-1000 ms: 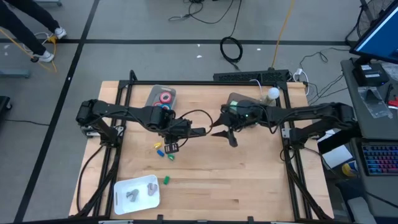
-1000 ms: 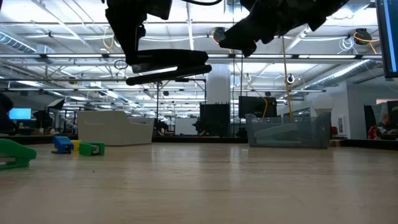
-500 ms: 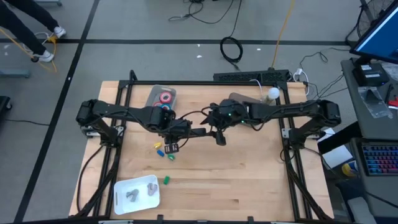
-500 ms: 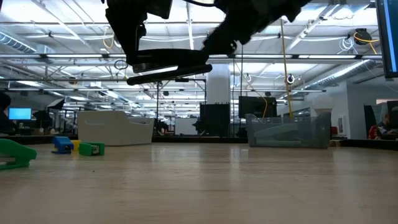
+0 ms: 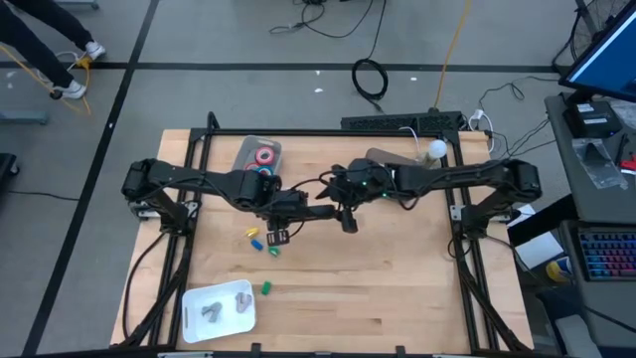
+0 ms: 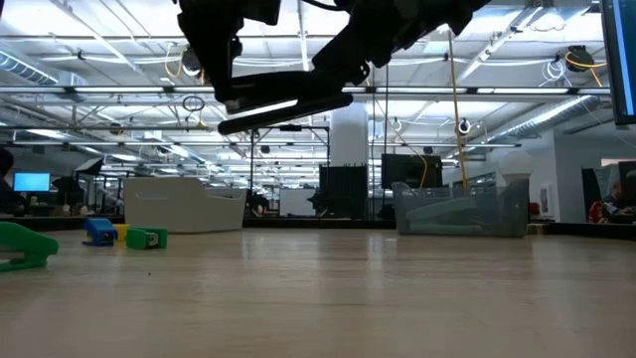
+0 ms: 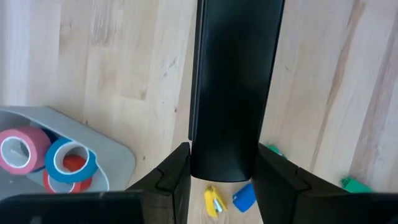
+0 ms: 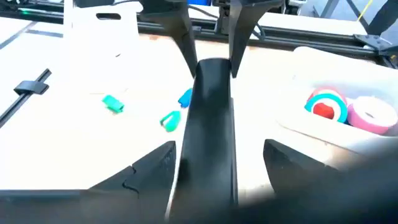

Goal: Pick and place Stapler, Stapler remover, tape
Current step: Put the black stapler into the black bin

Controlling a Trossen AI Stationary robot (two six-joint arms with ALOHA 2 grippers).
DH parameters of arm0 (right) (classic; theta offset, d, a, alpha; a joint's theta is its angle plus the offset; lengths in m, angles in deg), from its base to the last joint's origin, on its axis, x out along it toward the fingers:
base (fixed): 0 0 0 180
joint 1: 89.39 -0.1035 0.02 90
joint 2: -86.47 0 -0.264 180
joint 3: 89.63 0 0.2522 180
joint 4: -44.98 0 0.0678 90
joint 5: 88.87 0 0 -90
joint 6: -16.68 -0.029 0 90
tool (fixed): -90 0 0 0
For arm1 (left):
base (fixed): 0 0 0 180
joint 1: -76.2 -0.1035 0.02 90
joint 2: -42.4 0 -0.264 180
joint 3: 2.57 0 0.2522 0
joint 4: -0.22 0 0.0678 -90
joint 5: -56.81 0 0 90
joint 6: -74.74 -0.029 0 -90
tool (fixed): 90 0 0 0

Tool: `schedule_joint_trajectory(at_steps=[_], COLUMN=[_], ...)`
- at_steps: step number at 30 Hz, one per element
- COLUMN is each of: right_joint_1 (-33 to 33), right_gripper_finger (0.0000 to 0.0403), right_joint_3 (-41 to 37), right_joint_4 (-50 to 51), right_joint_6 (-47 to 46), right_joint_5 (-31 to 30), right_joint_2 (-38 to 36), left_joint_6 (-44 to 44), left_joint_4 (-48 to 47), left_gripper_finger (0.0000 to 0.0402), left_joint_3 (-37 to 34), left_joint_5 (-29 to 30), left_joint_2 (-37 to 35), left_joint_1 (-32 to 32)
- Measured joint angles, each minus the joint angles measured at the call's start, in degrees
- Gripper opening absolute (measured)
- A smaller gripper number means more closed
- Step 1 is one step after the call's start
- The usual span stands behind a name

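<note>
So the left gripper (image 7: 219,177) is pinching the black stapler (image 7: 233,87) up above mid-table (image 5: 397,288), and the right gripper (image 8: 214,165) sits spread around its other end. Tape (image 5: 264,156) rolls are in the far tray (image 5: 246,149); coloured bits (image 5: 262,240) lie just below, a white tray (image 5: 194,308) near-left.

Two dark, slender jointed arms trailing thin black cables, each with black fingers.

Left claw (image 5: 301,211) holds black stapler (image 5: 316,211); right claw (image 5: 344,213) spread around it.
</note>
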Motion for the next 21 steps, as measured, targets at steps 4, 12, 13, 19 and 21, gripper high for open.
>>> schedule_joint_trajectory(at_steps=[4,12,13,19,21], right_joint_1=[-0.12,-0.53,-0.54,-0.52,-0.52], right_gripper_finger=[0.0238,0.0238,0.0238,0.0238,0.0235], right_joint_3=[0.02,0.09,0.06,0.02,0.00], right_joint_4=[-0.71,-0.79,-0.35,0.01,0.73], right_joint_6=[-0.13,-0.15,-0.15,-0.15,-0.11], right_joint_5=[0.25,0.29,0.29,0.31,0.27], right_joint_2=[1.11,2.53,2.75,2.61,2.79], left_joint_6=[-0.04,-0.13,-0.13,-0.12,-0.13], left_joint_4=[0.58,3.25,3.17,3.21,3.18], left_gripper_finger=[0.0133,0.0133,0.0133,0.0133,0.0133], left_joint_3=[0.00,0.00,0.00,-0.02,-0.02], left_joint_5=[0.02,0.02,0.02,0.11,0.11], left_joint_2=[0.00,0.00,0.00,0.00,0.00], left_joint_1=[0.00,0.00,0.00,0.00,0.00])
